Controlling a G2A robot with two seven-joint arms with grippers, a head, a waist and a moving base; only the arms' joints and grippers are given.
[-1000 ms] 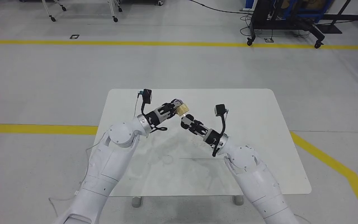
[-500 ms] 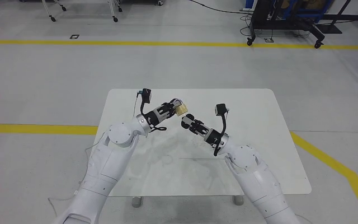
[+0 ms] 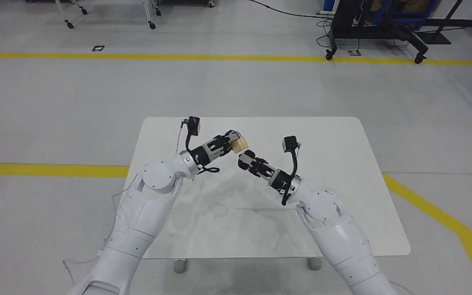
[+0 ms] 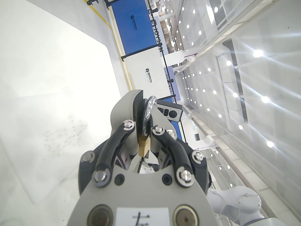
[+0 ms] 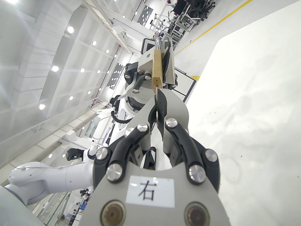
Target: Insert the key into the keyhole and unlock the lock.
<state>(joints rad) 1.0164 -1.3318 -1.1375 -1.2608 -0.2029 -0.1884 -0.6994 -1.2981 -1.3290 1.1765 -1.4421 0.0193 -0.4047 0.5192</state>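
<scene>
A brass padlock (image 3: 240, 144) with a silver shackle (image 4: 148, 110) is held in the air over the white table (image 3: 332, 147). My left gripper (image 3: 234, 140) is shut on it, its fingers (image 4: 131, 109) clamping shackle and body (image 4: 144, 145). In the right wrist view the padlock (image 5: 156, 66) stands end-on, keyhole end toward my right gripper (image 5: 158, 95). That gripper is shut on a thin metal key (image 5: 155, 109), whose tip meets the lock's keyhole end. How deep the key sits is hidden. From above, the right gripper (image 3: 244, 157) is just below the padlock.
Both arms meet above the middle of the table. The tabletop (image 5: 247, 83) under them is bare apart from faint marks. Yellow floor lines (image 3: 221, 57) and wheeled equipment (image 3: 376, 29) lie well beyond the table's far edge.
</scene>
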